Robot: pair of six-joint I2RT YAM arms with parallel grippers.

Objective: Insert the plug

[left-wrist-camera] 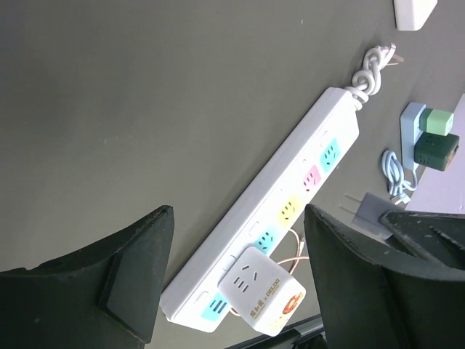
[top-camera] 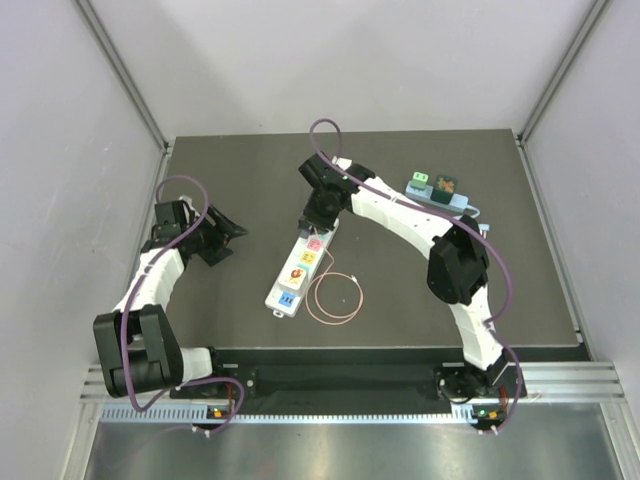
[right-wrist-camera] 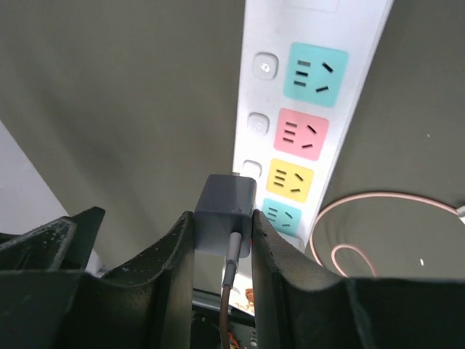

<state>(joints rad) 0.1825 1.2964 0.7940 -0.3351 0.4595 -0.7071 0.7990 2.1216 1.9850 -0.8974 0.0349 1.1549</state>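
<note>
Grey plug [right-wrist-camera: 224, 211] clamped between right fingers [right-wrist-camera: 166, 280] over white power strip [right-wrist-camera: 263, 98]; left fingers [left-wrist-camera: 134, 287] spread wide, empty

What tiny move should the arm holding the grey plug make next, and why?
Probably slide the right gripper sideways toward the yellow socket: its grey plug hangs over the button edge of the power strip, not yet above any socket.

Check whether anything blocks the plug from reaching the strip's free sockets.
Nothing visible does. The grey plug, clamped in the right gripper, hangs near the power strip; the pink socket and yellow socket are bare. The white cube adapter sits further along.
</note>
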